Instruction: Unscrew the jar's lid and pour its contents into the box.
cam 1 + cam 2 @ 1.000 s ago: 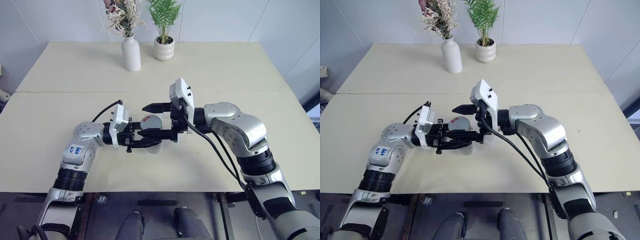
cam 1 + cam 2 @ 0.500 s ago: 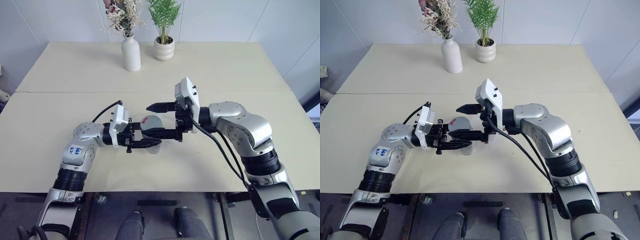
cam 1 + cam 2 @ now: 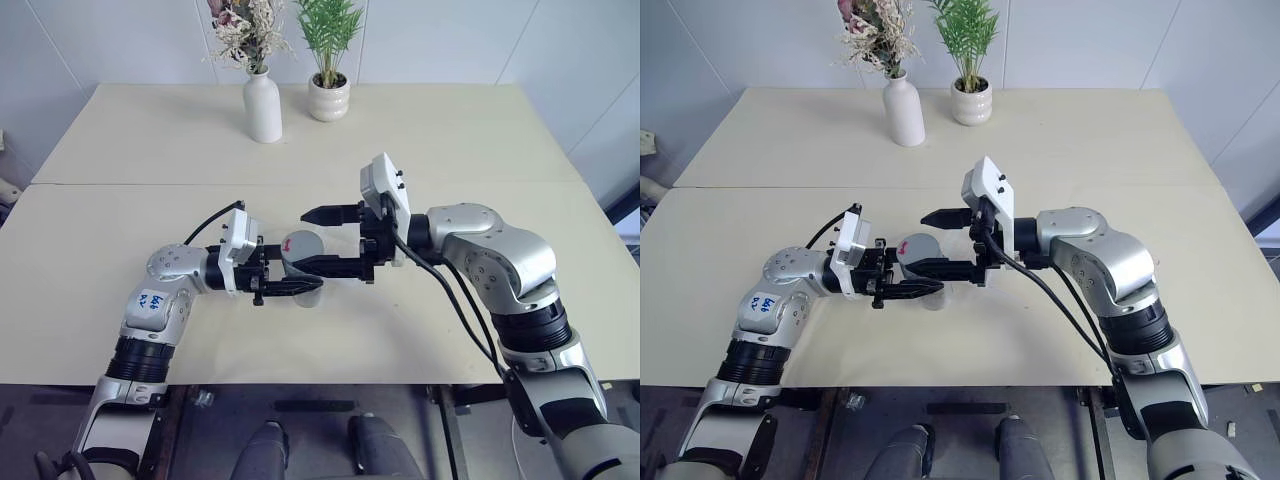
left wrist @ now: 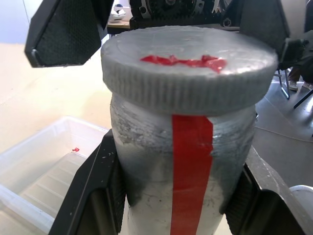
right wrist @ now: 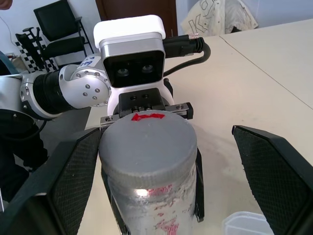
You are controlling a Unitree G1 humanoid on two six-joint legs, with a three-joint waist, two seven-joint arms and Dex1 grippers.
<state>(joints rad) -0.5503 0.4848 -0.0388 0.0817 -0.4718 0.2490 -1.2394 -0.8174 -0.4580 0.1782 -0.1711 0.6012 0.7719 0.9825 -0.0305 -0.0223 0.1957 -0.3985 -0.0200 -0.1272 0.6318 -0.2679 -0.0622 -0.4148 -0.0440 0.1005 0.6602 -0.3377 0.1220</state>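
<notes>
The jar, frosted with a red stripe, sits between the fingers of my left gripper, which is shut on it above the near table. Its grey lid with a red mark is screwed on and points up. My right gripper is open, one finger on each side of the lid without touching it. The clear box lies on the table just under and past the jar, mostly hidden from the head views. I cannot make out the contents through the frosted wall.
A white vase with dried flowers and a white plant pot stand on the far table. A seam runs between the two tables. Open tabletop lies to both sides of the arms.
My right gripper has backed a little to the right, still open around the lid. The left gripper and the jar have stayed put.
</notes>
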